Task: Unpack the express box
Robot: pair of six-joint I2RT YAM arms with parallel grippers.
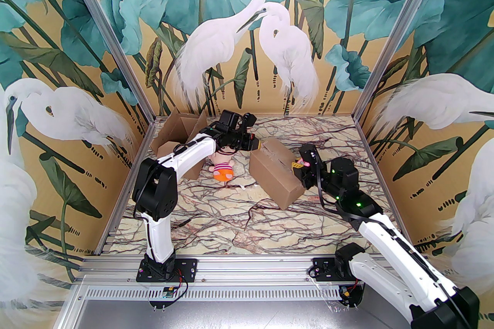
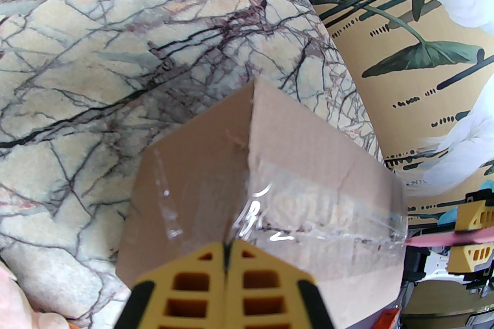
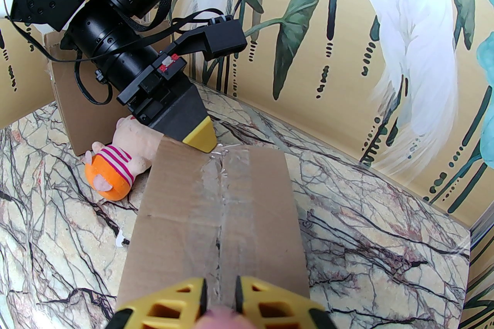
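Express box (image 1: 274, 175) lies diagonally, long axis far-left to near-right.

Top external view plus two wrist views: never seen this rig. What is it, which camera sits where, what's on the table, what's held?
Two robot arms are bolted at the near edge of the table. The top external view looks down from above and behind them. Each wrist view rides on one arm and looks along it. On the table lie a taped cardboard box, an open box at the back left, and a plush toy between them. The left end effector is shut on nothing, its tip against one end of the taped cardboard box. The right end effector, at the other end, is shut on a thin pink object; I cannot tell what it is.
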